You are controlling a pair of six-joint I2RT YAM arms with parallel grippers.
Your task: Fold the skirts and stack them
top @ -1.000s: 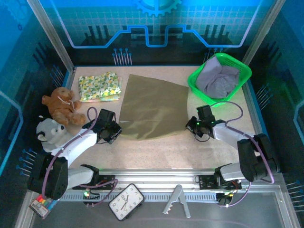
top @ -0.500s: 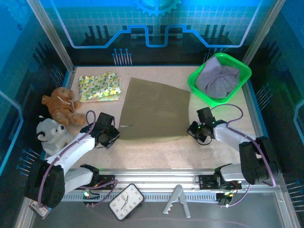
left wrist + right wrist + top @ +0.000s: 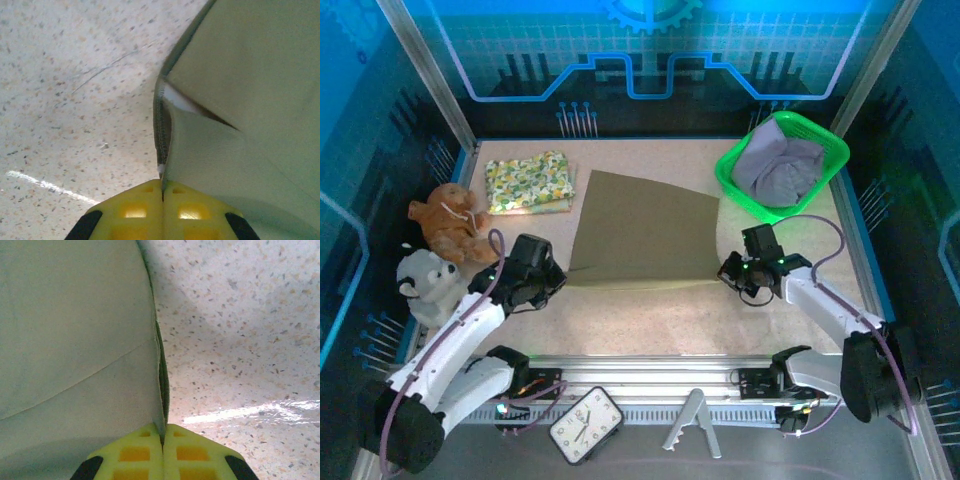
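Spotter: Since a second ago, the far edge of your olive skirt (image 3: pixel 645 230) has slid nearer to the arm bases, and its near hem, which sagged then, now runs in a straight line from your left claw (image 3: pixel 552 280) to your right claw (image 3: pixel 728 272).

Checker: Agreed. Your left wrist camera has the left claw (image 3: pixel 162 187) pressed together on a corner of the olive skirt (image 3: pixel 240 100), with the hem coming straight out from between the yellow fingers and the speckled worktop (image 3: pixel 75 100) beside it.

Spotter: Your right wrist camera shows the same. The right claw (image 3: pixel 162 432) is pinched shut on the opposite corner of the olive skirt (image 3: pixel 75 340), and there is bare worktop (image 3: pixel 240 340) on the other side of the hem.

Checker: From above, the skirt lies spread in the middle of the worktop (image 3: pixel 650 320), wider at the near hem than at the far edge.

Spotter: Your other two are close beside it. The floral skirt (image 3: pixel 528 182) sits folded at the far left. The lavender-grey skirt (image 3: pixel 780 170) is bunched inside the green basket (image 3: pixel 738 190) at the far right.

Checker: On your left, the brown plush toy (image 3: pixel 448 222) and the grey plush toy (image 3: pixel 428 285) lie by the worktop's edge, close to the left arm but clear of the cloth.
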